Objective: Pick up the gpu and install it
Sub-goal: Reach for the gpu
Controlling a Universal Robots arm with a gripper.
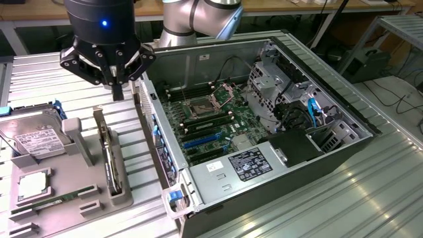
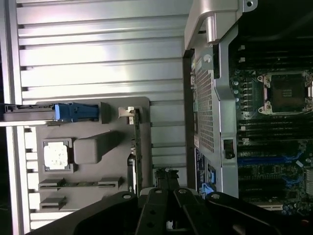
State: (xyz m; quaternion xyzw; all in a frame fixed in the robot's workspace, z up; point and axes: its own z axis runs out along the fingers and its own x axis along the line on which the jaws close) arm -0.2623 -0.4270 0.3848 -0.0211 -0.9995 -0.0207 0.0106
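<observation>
**Closed gripper hovers above the racked gpu**

The gpu (image 1: 108, 151), a flat green circuit card seen edge-on, stands upright in a slot of the grey plastic parts holder (image 1: 66, 218). The holder sits on the ribbed metal table (image 1: 297, 208), just beside the open black-and-silver computer case (image 1: 191, 62). The black gripper (image 1: 118, 93) hangs above the card's far end, between holder and case wall. Its fingers are pressed together and hold nothing.

This looks like the approach to the pick. To do it well, the fingers should part before they descend and turn square to the card's plane. They should close on bare board rather than the fan block, and keep off the case wall close by.

The exterior view shows how high the gripper hangs above the card, and the silver hard drive with a white label (image 1: 33, 141) beside it. The wrist view, looking down, shows the card's thin green edge (image 2: 138, 147), with the gripper (image 2: 165, 182) off that line, toward the case.
</observation>
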